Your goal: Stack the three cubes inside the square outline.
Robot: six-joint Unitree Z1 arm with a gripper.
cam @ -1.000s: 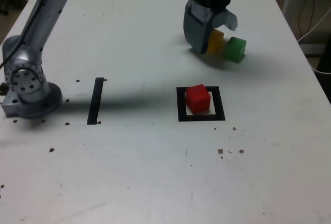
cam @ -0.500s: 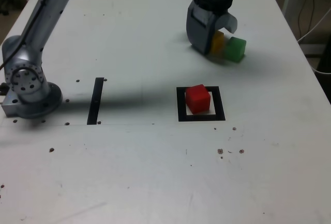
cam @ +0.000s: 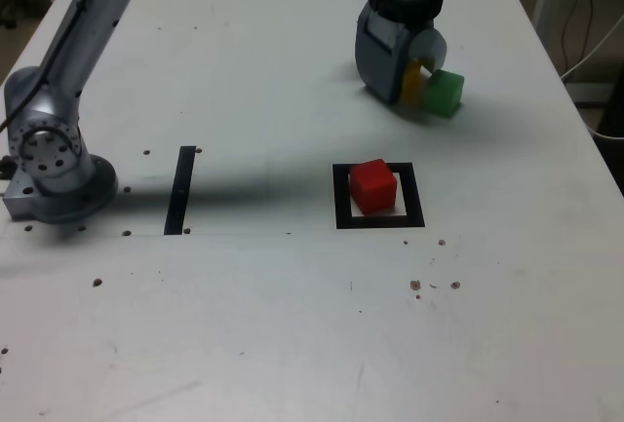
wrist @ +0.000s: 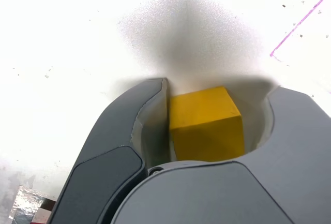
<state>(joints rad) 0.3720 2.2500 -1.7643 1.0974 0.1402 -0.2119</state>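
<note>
Toward the table's [cam: 244,325] far edge my gripper [cam: 411,76] has narrowed its jaws around the yellow cube [wrist: 206,123] — one touches it, whether it's gripped I cannot tell; next, the red cube [cam: 372,185].

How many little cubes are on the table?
3. The red cube sits inside the square outline. The yellow cube is between the pincer's jaws at the far side. The green cube sits just to its right in the exterior view.
</note>
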